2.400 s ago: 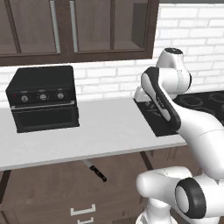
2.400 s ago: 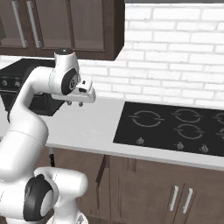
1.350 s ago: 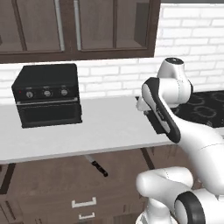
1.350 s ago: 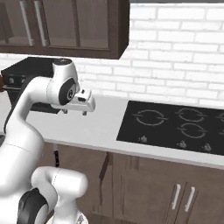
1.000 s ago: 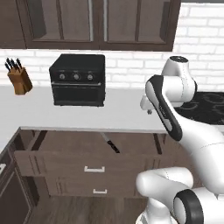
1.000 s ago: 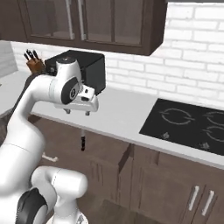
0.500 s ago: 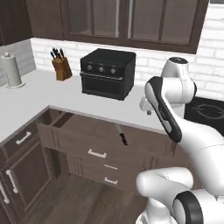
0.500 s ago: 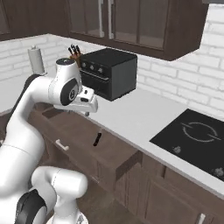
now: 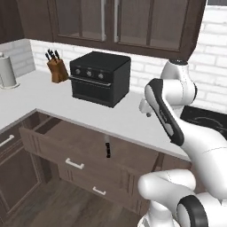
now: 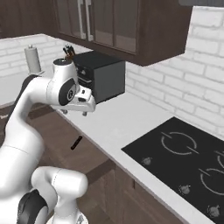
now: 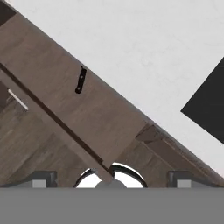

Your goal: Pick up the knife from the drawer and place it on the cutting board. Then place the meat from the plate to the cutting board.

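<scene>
The wide dark brown drawer [image 9: 52, 150] stands pulled open below the white counter. In it lies the knife [image 9: 107, 147], its black handle toward the drawer front and its blade reaching under the counter edge; the same knife [image 10: 76, 142] [image 11: 80, 81] is small and dark on the drawer floor [image 11: 92, 118]. My gripper [image 10: 74, 113] [image 9: 146, 111] hangs open and holds nothing, above the counter edge, higher than the knife and to its right in the left base view. The cutting board, the plate and the meat are out of view.
A black toaster oven [image 9: 101, 77] sits at the back of the counter, with a knife block [image 9: 56, 69] and a paper towel roll [image 9: 6, 71] to its left. A black cooktop [image 10: 183, 162] lies to the right. Dark wall cabinets hang overhead.
The whole picture has shifted: the base has moved and turned, so the open drawer and the knife now sit farther away and more central. The arm keeps its pose and the gripper stays open.
</scene>
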Tool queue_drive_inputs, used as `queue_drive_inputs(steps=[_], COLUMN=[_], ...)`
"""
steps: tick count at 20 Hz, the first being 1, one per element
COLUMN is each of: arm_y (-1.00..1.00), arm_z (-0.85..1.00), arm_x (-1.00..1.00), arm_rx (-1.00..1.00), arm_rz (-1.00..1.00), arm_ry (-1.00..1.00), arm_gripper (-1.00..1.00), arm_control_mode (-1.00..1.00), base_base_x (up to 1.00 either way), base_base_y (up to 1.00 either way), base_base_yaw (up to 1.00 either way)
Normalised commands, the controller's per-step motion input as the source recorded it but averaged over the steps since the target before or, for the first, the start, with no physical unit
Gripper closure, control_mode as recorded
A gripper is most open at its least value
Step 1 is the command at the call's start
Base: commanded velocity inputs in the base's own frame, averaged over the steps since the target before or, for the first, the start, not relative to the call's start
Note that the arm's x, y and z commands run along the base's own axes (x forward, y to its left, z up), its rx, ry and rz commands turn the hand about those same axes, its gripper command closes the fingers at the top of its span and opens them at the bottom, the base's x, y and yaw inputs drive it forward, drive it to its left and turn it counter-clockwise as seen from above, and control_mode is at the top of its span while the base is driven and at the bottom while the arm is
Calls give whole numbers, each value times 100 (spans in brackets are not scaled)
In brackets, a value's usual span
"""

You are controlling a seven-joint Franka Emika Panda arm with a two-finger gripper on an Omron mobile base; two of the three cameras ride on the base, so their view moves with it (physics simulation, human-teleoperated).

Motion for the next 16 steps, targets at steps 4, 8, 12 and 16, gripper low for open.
queue_drive_inputs(steps=[4, 8, 12, 16], arm_y=[0, 0, 0, 0], arm_z=[0, 0, 0, 0], arm_x=[0, 0, 0, 0], arm_rx=[0, 0, 0, 0], arm_rz=[0, 0, 0, 0], arm_ry=[0, 0, 0, 0], arm_gripper=[-100, -100, -100, -100], arm_control_mode=[100, 100, 100, 100], base_base_x=[23, 0, -3, 6], base_base_y=[-55, -52, -37, -22], base_base_yaw=[26, 25, 18, 13])
